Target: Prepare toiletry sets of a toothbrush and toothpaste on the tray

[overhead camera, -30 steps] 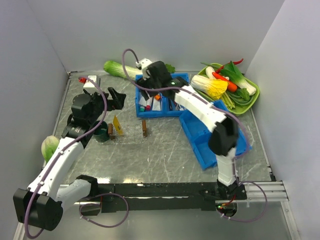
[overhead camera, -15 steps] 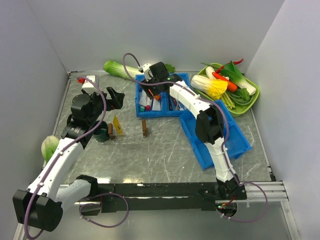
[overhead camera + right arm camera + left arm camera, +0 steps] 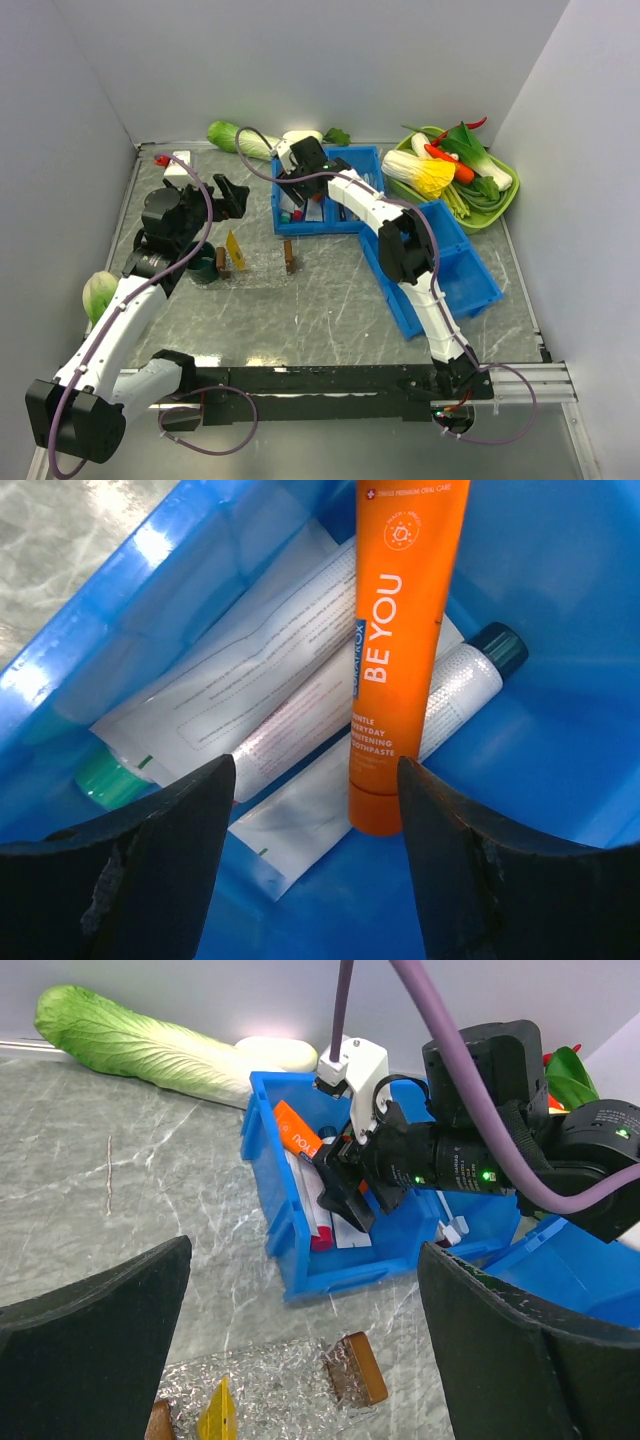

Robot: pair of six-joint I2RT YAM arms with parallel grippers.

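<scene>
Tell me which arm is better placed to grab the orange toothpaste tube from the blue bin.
Right. The right gripper is open over the blue bin, with the orange toothpaste tube between its fingers. The left gripper, also open, hangs near the tray, apart from the bin.

There are two blue bins, a far one (image 3: 322, 228) and a near one (image 3: 470, 288). In the far bin I count one orange toothpaste tube (image 3: 400, 650) and, as far as I can tell, three white tubes (image 3: 230, 670). On the one clear tray (image 3: 270, 1390) lie one yellow wedge (image 3: 235, 250) and two brown blocks (image 3: 288, 256). There is also one long green cabbage (image 3: 232, 136), one round cabbage (image 3: 99, 293) and one green dish (image 3: 497, 218).
</scene>
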